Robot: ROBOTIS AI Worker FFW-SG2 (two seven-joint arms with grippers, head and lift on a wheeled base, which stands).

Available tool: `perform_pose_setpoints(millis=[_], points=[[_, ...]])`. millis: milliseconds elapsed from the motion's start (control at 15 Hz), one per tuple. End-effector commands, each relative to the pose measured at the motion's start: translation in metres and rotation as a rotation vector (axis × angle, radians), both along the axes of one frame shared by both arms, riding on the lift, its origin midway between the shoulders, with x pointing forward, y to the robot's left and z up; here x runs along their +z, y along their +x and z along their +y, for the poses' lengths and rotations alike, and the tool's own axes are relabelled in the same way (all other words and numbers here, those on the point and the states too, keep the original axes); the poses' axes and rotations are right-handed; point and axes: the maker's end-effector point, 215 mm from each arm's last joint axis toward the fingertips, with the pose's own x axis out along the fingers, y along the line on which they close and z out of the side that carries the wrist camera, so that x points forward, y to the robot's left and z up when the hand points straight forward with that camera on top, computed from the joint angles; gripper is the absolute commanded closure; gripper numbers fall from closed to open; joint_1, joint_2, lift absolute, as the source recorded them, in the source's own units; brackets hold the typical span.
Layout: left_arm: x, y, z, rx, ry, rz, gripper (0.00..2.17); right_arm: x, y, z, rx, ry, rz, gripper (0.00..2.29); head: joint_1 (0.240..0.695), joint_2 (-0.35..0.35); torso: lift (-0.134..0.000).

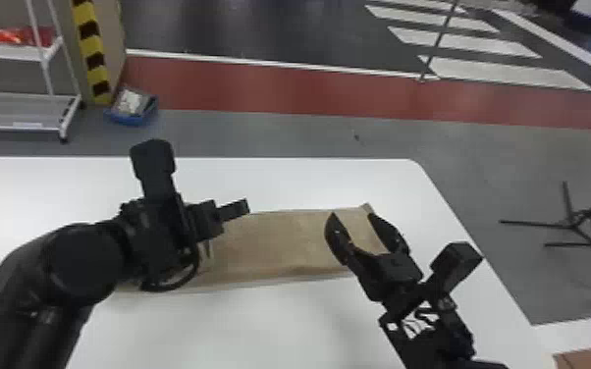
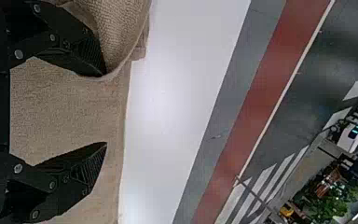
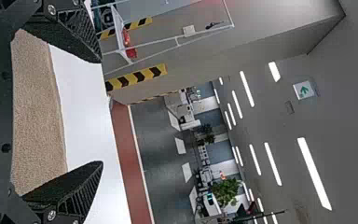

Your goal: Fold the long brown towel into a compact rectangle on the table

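- Head view: long brown coarse-woven towel (image 1: 280,240) lay across smooth white table (image 1: 260,181), between the two grippers.
- Handling (judged): light, limp, hardly slippery; edge or corners suited a pinch.
- Two-fingered black left gripper (image 2: 106,109) and matching right gripper (image 3: 101,112) were both released, fingers apart.
- Appearance: plain, lightly creased; loose fold curled beside one left finger.

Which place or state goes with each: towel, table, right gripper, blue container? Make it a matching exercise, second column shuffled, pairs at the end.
1. Towel
2. Table
3. Right gripper
4. Blue container

A. On the floor beyond the table
B. Open, over the towel's right end
C. White, under the towel
D. Brown, lying on the tabletop

Pairs: 1-D, 2-C, 3-B, 4-A
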Motion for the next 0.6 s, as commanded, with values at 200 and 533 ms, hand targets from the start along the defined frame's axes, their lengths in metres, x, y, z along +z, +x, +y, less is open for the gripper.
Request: perform_pose_setpoints(millis=[200,533], points=[[0.011,0.051,0.083,0.319,0.133,-0.136,0.46,0.000,0.000,0.006,0.010,0.003,-0.001,0.11,0.695,-0.185,-0.120],[-0.001,0.031,0.042,0.210,0.016,-0.049,0.46,0.000,0.000,0.016,0.026,0.002,-0.001,0.11,0.695,-0.145,-0.120]])
